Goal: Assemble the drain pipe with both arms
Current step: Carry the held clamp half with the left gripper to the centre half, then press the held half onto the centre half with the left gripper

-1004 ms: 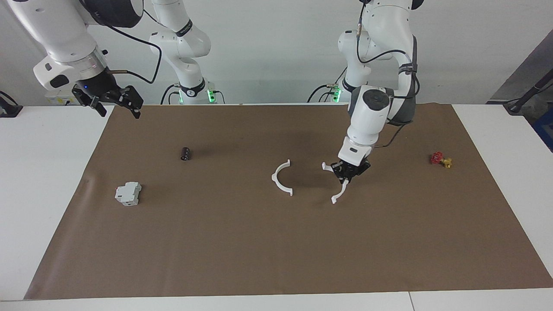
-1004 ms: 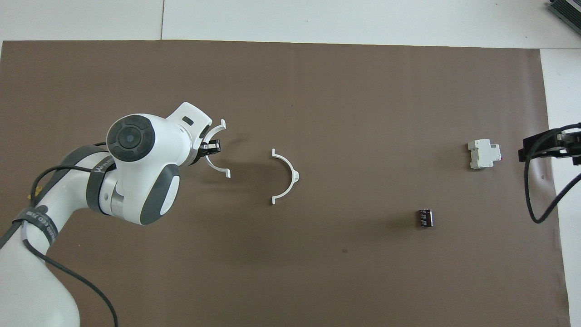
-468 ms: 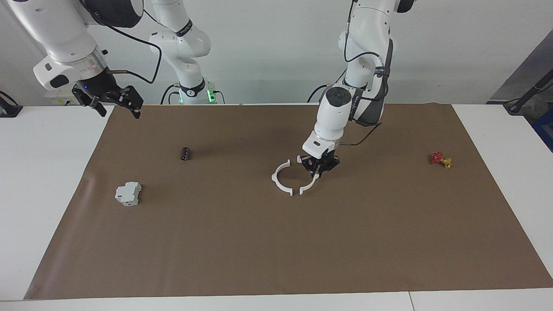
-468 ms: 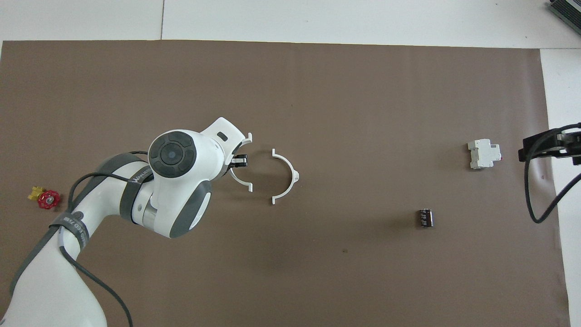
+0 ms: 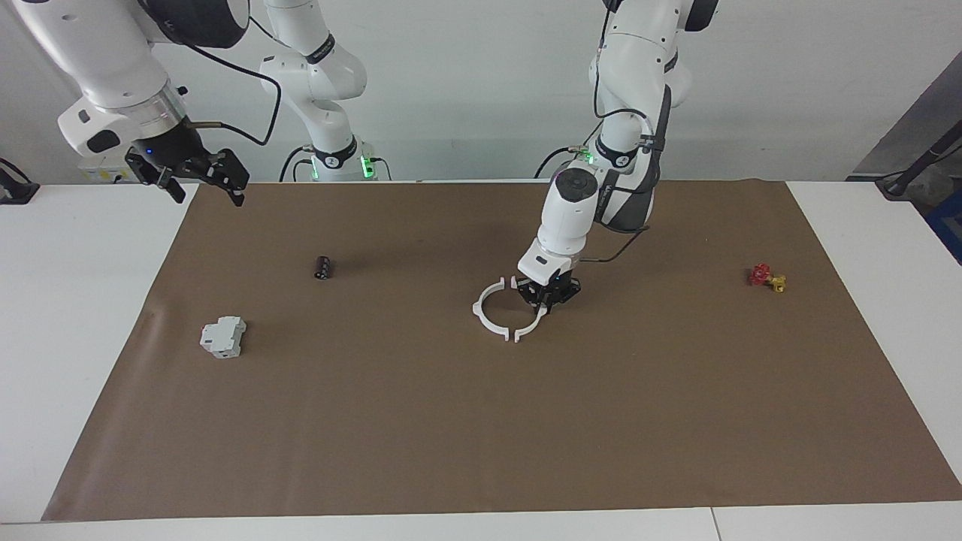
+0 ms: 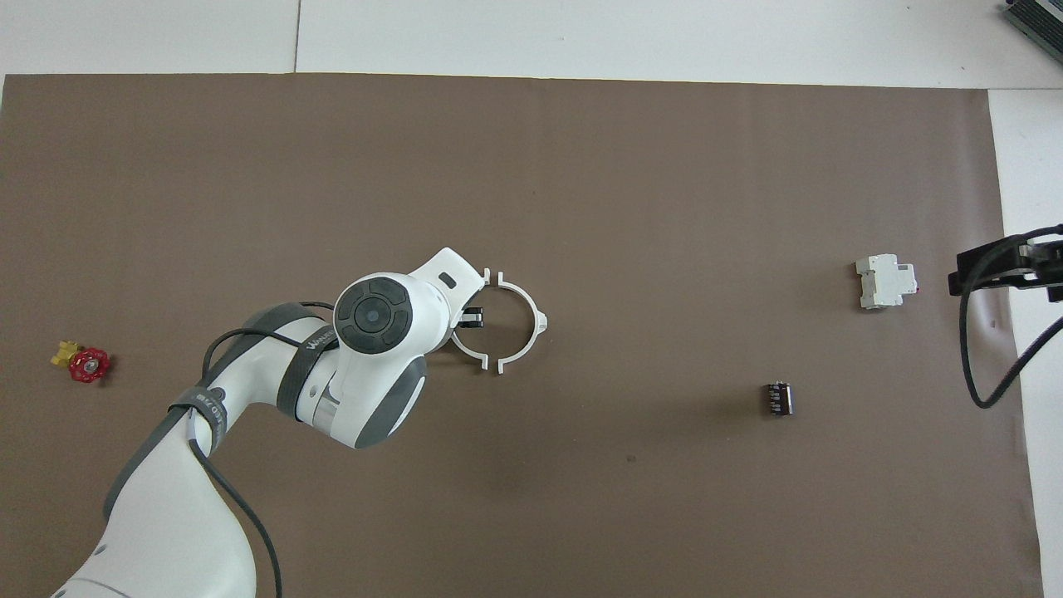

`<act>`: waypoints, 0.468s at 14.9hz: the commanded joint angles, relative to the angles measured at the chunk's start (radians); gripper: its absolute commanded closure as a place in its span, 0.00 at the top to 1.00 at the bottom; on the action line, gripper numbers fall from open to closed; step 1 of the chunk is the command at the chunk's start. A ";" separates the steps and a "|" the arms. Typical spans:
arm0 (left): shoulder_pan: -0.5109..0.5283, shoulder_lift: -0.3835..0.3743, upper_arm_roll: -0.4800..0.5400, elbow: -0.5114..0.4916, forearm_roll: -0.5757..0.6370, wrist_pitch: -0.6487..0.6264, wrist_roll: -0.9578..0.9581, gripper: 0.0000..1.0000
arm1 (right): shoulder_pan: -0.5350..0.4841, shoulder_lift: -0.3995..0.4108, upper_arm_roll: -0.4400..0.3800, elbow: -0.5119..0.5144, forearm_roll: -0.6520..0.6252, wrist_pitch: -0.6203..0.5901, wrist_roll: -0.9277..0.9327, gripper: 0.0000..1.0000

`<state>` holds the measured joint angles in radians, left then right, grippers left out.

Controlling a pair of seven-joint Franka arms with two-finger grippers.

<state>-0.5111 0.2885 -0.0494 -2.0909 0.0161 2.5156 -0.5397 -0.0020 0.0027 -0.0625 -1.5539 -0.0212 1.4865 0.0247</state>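
Left gripper low over the middle of the brown mat, fingers pinched tight on one white half-ring. That half-ring set just beside the other half-ring, ends nearly meeting, both making almost a full circle. Right gripper up in the air over the mat's edge at the right arm's end, fingers spread wide, holding nothing, waiting. Grey-white block and small dark cylinder toward the right arm's end; red-and-yellow valve toward the left arm's end. From above, held half-ring partly hidden under the left arm; facing view showed its curve partly hidden by the gripper. No bowls or boxes. No writing clear enough to read.
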 commanded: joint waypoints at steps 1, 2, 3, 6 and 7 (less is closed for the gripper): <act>-0.035 -0.012 0.016 -0.023 0.018 0.031 -0.072 0.00 | -0.004 -0.009 0.003 -0.003 0.017 -0.009 0.012 1.00; -0.041 -0.011 0.016 -0.023 0.018 0.035 -0.074 0.00 | -0.004 -0.009 0.003 -0.003 0.017 -0.009 0.012 1.00; -0.041 -0.009 0.016 -0.023 0.018 0.041 -0.074 0.00 | -0.004 -0.009 0.003 -0.003 0.017 -0.009 0.012 1.00; -0.043 -0.006 0.016 -0.032 0.018 0.048 -0.077 0.00 | -0.004 -0.009 0.003 -0.003 0.017 -0.009 0.012 1.00; -0.043 -0.006 0.016 -0.034 0.018 0.049 -0.077 0.00 | -0.004 -0.009 0.003 -0.003 0.017 -0.009 0.012 1.00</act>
<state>-0.5370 0.2886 -0.0496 -2.0985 0.0161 2.5350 -0.5918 -0.0020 0.0027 -0.0625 -1.5539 -0.0212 1.4866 0.0247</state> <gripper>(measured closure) 0.793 0.000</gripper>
